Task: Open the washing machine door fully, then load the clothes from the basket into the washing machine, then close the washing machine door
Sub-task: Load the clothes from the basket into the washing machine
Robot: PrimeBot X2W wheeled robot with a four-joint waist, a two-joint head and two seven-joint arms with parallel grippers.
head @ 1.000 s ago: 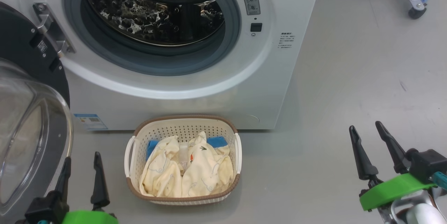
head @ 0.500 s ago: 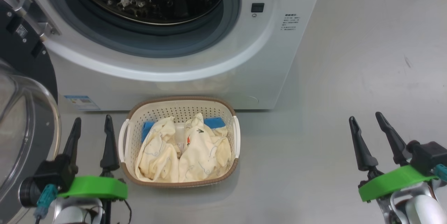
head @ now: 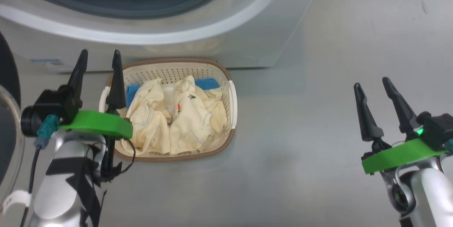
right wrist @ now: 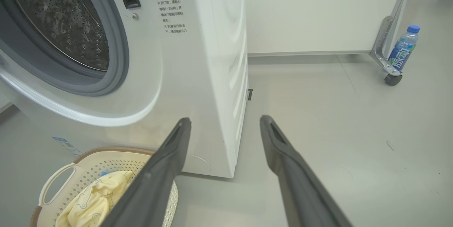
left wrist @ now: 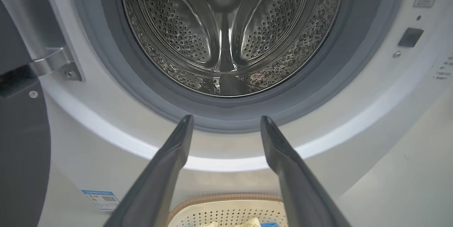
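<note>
Washing machine door (head: 6, 71) looks swung open (left edge, mostly cropped); drum (left wrist: 177, 36) empty. Clothes (head: 184, 121) all sit in basket (head: 177, 157), centre frame; loading and closing remain. Left gripper (head: 100, 55) and right gripper (head: 371, 82) both spread wide, empty.

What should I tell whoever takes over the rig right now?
Left gripper: open, empty, at the left side of the basket.
Right gripper: open, empty, above the floor on the right.
Washing machine door: swung open to the left; drum looks empty.
Clothes: in the basket, on the floor before the washing machine.
Done: door opened. Left: load clothes, close door.
</note>
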